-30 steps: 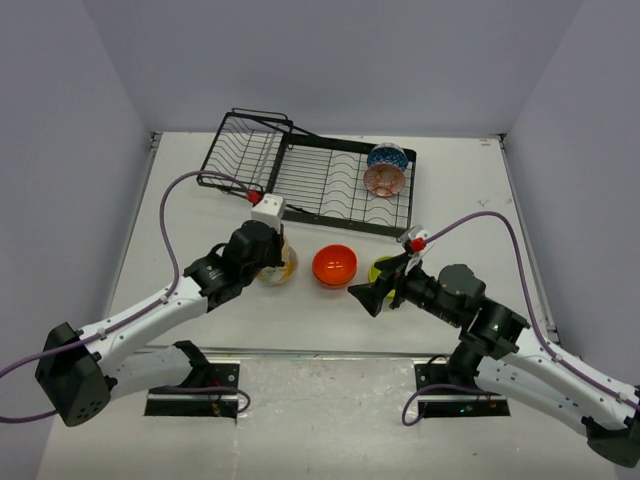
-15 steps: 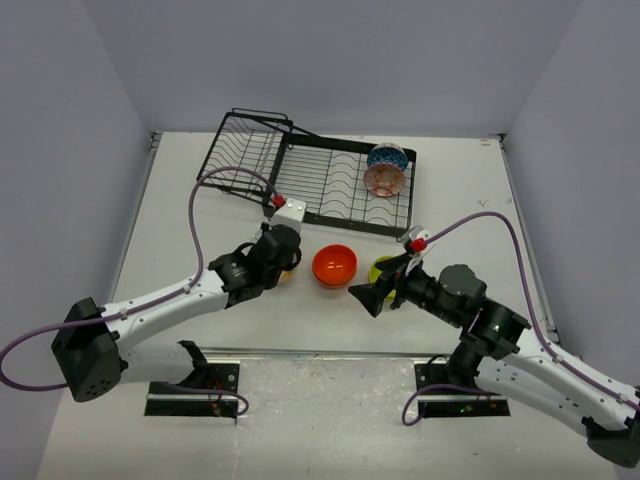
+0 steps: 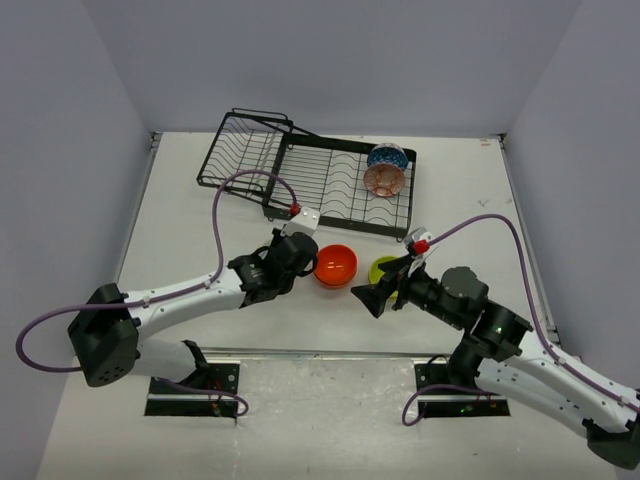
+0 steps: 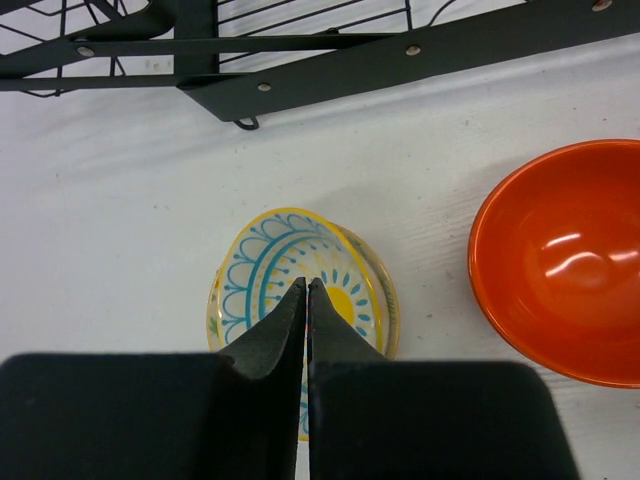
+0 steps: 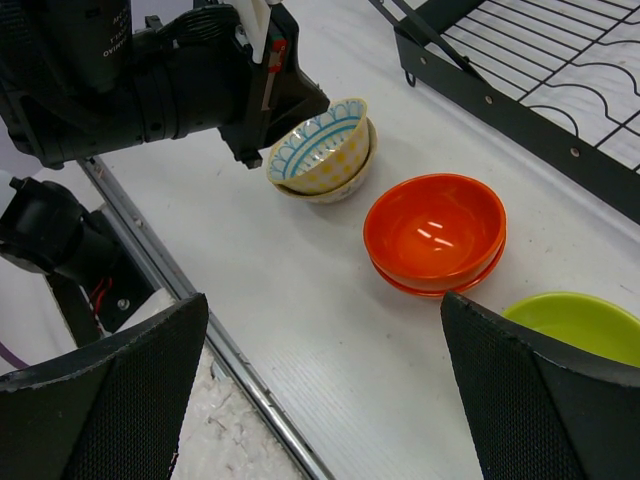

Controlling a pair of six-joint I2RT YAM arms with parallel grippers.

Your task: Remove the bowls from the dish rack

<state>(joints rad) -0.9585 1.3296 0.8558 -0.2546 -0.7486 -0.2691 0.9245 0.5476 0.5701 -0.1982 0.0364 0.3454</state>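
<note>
The black wire dish rack (image 3: 310,180) stands at the back. A blue patterned bowl (image 3: 387,156) and a pinkish bowl (image 3: 384,180) lean on edge at its right end. On the table in front of it sit a cream and yellow bowl (image 4: 265,270), an orange-red bowl (image 3: 335,265) and a lime green bowl (image 5: 580,325). My left gripper (image 4: 306,286) is shut and empty, with its tips just above the cream bowl, which it hides in the top view. My right gripper (image 5: 322,300) stands wide open and empty, well above the table near the orange and green bowls.
The rack's front rail (image 4: 400,55) runs just beyond the cream bowl. A metal strip (image 5: 230,360) marks the table's near edge under my right gripper. In the right wrist view the orange and cream bowls each seem to sit on a second bowl.
My left arm has swung right and forward, its shut gripper now covering the cream bowl in the top view. The right arm and the bowls have stayed put.
</note>
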